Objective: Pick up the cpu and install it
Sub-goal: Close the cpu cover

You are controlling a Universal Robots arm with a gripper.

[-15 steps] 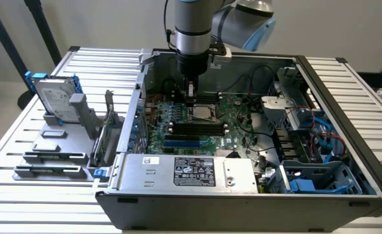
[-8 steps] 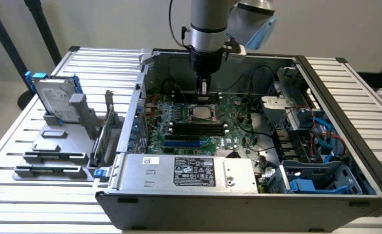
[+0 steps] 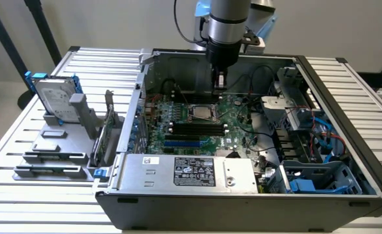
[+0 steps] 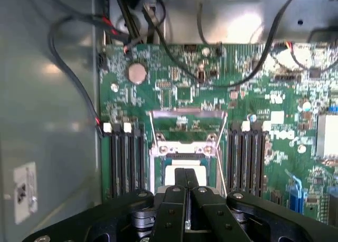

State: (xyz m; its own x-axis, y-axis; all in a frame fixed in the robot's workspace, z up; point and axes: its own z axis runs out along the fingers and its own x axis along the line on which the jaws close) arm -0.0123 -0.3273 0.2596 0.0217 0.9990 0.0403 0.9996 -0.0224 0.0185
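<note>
The cpu (image 3: 200, 113) is a small pale silver square lying flat in the socket in the middle of the green motherboard (image 3: 233, 134), inside the open computer case. In the wrist view the cpu (image 4: 178, 177) sits in the socket, partly covered by the fingertips, and the socket's metal frame (image 4: 187, 118) lies flipped open beyond it. My gripper (image 3: 219, 87) hangs over the board a little behind the socket. Its black fingers (image 4: 178, 210) are pressed together, so the gripper (image 4: 186, 172) is shut with nothing between them.
Black memory slots (image 4: 124, 157) flank the socket. Cables (image 4: 68, 67) run along the case wall. A power supply (image 3: 184, 170) and a blue drive cage (image 3: 314, 180) fill the near side. Outside the case, a hard drive (image 3: 55, 97) stands in grey holder blocks (image 3: 54, 146).
</note>
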